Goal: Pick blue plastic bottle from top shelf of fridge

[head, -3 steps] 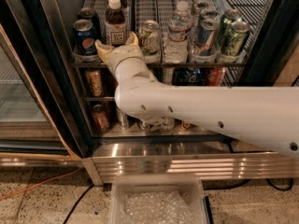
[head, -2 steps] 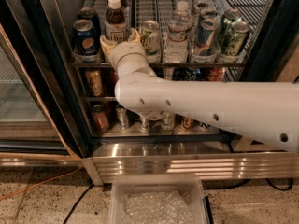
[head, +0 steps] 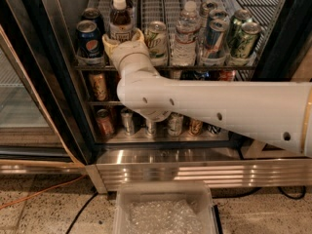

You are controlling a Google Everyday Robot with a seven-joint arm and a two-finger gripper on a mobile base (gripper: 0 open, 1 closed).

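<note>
The blue plastic bottle (head: 120, 19), filled with dark tea and closed with a white cap, stands upright in the second lane from the left on the top shelf (head: 163, 4) of the fridge (head: 185, 168). My gripper (head: 122, 38) reaches into the fridge at the front of that lane. Its cream fingers (head: 108, 42) stand spread, one on each side of the bottle's lower part. The bottle's base is hidden behind the gripper. My white arm crosses the lower racks from the right.
A Pepsi can (head: 87, 37) stands just left of the bottle and a green can (head: 157, 37) just right. A clear water bottle (head: 186, 33) and more cans (head: 243, 39) fill the right lanes. The open glass door (head: 24, 106) is at the left. A clear bin (head: 163, 209) sits on the floor.
My gripper has moved slightly forward, and its fingers now flank the bottle. The bottle has not moved.
</note>
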